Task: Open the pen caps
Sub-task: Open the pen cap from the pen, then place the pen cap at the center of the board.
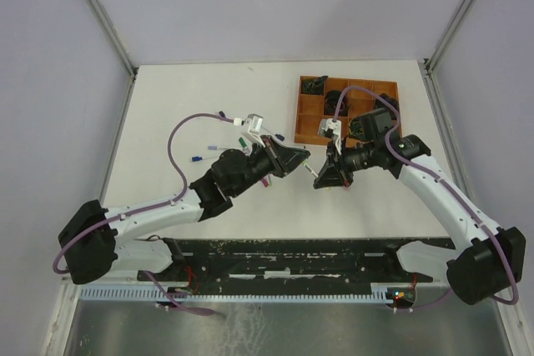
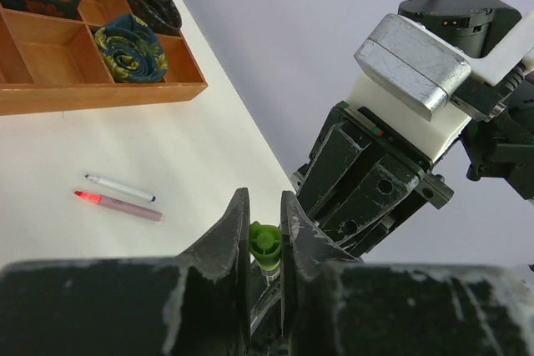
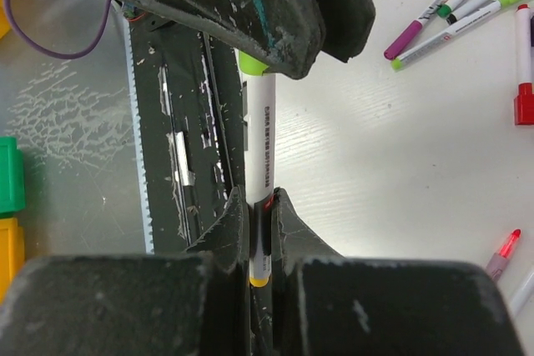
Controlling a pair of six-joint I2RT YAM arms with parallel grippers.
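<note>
2 arms are bent inward over the middle of the table (image 1: 375, 206), tips turned toward each other. 1 pen (image 3: 263, 139) is held off the surface between them. Its white barrel is clamped in the narrowed right gripper (image 3: 262, 202), and its green cap (image 2: 264, 243) is pinched between the closed fingers of the left gripper (image 2: 265, 206). Other pens (image 3: 455, 29) are scattered on the table, left of the brown tray (image 1: 299, 118).
</note>
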